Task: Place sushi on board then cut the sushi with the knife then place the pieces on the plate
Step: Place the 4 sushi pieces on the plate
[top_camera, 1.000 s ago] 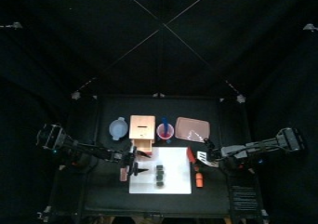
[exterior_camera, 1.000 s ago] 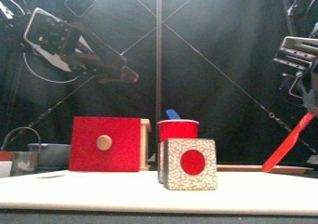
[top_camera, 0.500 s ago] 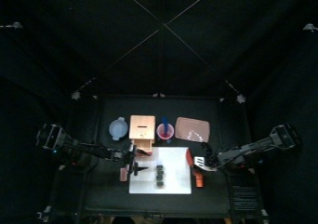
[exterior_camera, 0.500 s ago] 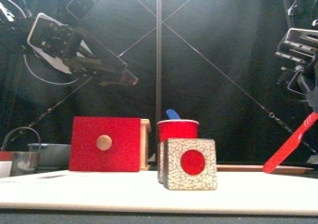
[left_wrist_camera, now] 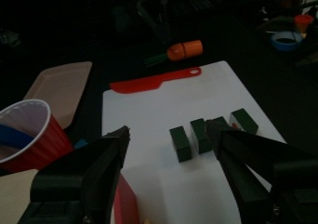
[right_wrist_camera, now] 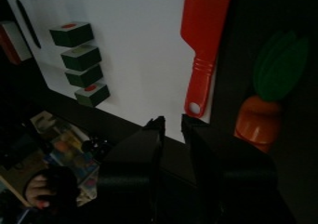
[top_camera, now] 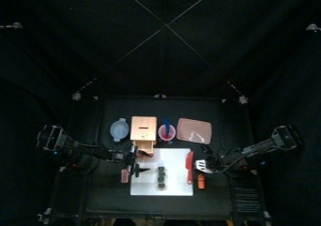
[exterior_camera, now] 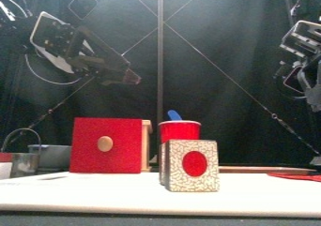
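Several dark green sushi pieces (top_camera: 153, 180) (left_wrist_camera: 209, 135) (right_wrist_camera: 82, 66) stand in a row on the white cutting board (top_camera: 175, 166) (left_wrist_camera: 205, 93); the nearest shows its red end in the front view (exterior_camera: 190, 165). The red knife (top_camera: 197, 176) (right_wrist_camera: 200, 42) (left_wrist_camera: 154, 80) lies flat along the board's right side. My right gripper (top_camera: 207, 164) (right_wrist_camera: 173, 122) hovers just behind the knife's handle, jaws slightly open and holding nothing. My left gripper (top_camera: 129, 158) (left_wrist_camera: 174, 139) (exterior_camera: 126, 77) hangs open above the board's left part, short of the sushi. The pink plate (top_camera: 193, 129) (left_wrist_camera: 56, 84) lies behind the board.
A wooden box with a red front (top_camera: 145, 128) (exterior_camera: 107, 145), a red cup (top_camera: 167, 131) (exterior_camera: 179, 129) with a blue knife and a blue-grey bowl (top_camera: 118, 129) (exterior_camera: 38, 157) line the back. An orange carrot toy (right_wrist_camera: 255, 125) (left_wrist_camera: 184, 49) with a green top lies right of the board.
The red knife hung tilted from my right gripper; now it lies flat on the board and the gripper has let go. The left arm has barely moved.
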Action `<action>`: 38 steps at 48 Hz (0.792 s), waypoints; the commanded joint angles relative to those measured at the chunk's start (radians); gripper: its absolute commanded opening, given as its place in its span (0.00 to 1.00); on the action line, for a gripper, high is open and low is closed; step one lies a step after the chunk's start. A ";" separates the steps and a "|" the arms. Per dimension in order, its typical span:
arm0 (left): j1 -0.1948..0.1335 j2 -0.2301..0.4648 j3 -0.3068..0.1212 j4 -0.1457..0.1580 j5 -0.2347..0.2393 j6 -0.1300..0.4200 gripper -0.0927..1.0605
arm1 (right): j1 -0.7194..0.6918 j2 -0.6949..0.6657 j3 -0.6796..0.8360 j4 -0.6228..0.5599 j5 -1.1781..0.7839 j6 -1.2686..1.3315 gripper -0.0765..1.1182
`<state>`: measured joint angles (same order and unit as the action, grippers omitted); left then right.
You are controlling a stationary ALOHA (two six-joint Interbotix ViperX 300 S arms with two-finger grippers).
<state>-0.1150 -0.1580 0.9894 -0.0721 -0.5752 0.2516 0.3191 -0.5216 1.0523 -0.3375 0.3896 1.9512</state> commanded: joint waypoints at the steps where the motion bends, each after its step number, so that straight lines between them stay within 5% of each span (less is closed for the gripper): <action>1: 0.015 -0.015 -0.028 -0.005 -0.014 0.000 0.93 | -0.041 0.002 -0.035 -0.285 -0.028 -0.114 0.60; 8: 0.034 -0.015 -0.032 -0.014 -0.029 0.000 0.93 | -0.123 0.028 -0.077 -0.580 -0.098 -0.284 0.60; 17: 0.049 -0.014 -0.040 -0.031 -0.035 0.000 0.93 | -0.224 0.075 -0.150 -0.698 -0.249 -0.483 0.60; 27: 0.055 -0.006 -0.052 -0.055 -0.037 0.000 0.93 | -0.273 0.156 -0.201 -0.676 -0.348 -0.601 0.60; 38: 0.061 -0.006 -0.064 -0.057 -0.037 0.000 0.93 | -0.278 0.087 -0.212 -0.652 -0.382 -0.601 0.59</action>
<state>-0.0598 -0.1580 0.9526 -0.1289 -0.6013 0.2516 0.0445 -0.3850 0.8606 -0.9940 0.0153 1.3530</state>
